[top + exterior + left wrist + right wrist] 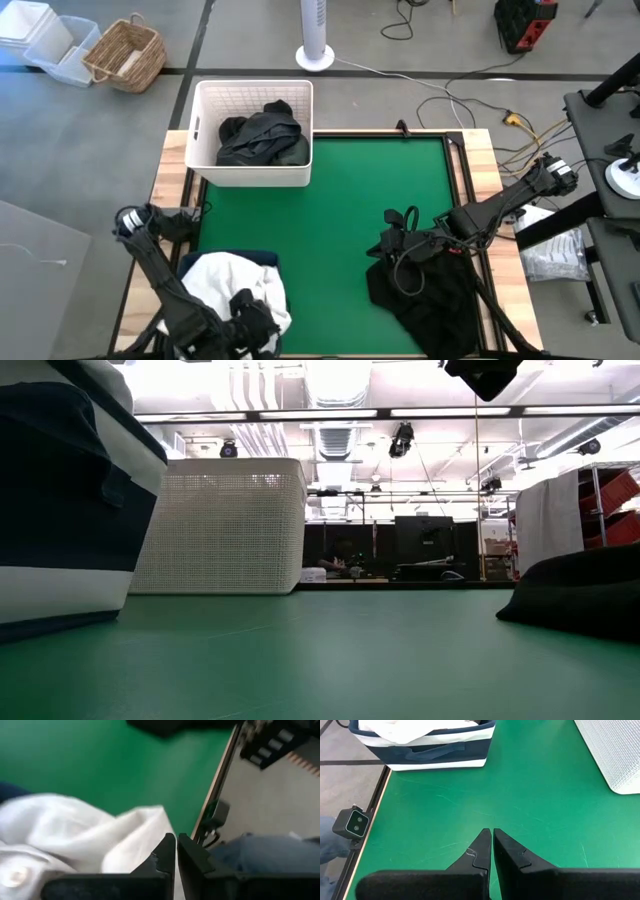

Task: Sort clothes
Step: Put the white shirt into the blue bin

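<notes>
White clothes [225,280] fill the navy bin [262,258] at the table's near left. My left gripper [176,842] hovers shut over that bin [255,315], with white cloth [75,830] right below its fingers. Dark clothes [262,135] lie in the white lattice basket [250,92] at the far left. A black garment pile [430,290] rests on the green mat at the near right. My right gripper [492,835] is shut and empty above the mat beside that pile [388,243], pointing toward the bin [440,752]. My left gripper's shut fingers [165,852] stand close against the white cloth in the bin, with nothing visible between them. I cannot tell whether they touch it.
Bare green mat [330,220] stretches between the basket, the bin and the black pile. The table's wooden rim [485,160] frames it. Cables and a bag lie off the right edge. A person's jeans-clad leg [260,855] shows beyond the near edge.
</notes>
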Robot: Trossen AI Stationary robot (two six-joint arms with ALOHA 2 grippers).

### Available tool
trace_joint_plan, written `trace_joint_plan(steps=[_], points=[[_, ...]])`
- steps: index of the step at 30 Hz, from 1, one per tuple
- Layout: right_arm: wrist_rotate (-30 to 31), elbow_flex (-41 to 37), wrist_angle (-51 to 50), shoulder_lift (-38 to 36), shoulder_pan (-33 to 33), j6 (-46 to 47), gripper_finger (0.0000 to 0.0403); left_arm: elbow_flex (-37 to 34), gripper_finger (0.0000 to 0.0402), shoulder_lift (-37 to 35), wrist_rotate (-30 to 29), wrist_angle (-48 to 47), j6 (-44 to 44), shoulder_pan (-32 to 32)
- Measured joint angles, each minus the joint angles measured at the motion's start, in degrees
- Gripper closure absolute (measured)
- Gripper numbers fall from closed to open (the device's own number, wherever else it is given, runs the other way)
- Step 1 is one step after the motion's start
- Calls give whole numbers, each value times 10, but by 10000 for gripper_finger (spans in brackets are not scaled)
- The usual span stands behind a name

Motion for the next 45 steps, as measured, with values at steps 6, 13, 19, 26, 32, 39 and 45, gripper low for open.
trace_joint_plan(steps=[6, 13, 19, 26, 32, 39, 45], points=[[0, 0, 0, 0, 0, 0, 392, 0, 401, 35, 58, -60, -74, 2], [0, 0, 0, 0, 0, -2, 392, 0, 402, 68, 172, -265, -236, -4], [0, 0, 0, 0, 0, -4, 392, 0, 402, 83, 188, -272, -243, -7], [0, 0, 0, 0, 0, -6, 392, -30, 402, 87, 199, -186, -235, -7], [0, 0, 0, 0, 0, -6, 392, -75, 401, 85, 207, -85, -225, -7], [0, 0, 0, 0, 0, -7, 392, -48, 401, 84, 208, -89, -239, -7], [0, 0, 0, 0, 0, -16, 392, 9, 401, 81, 181, -181, -240, -7]])
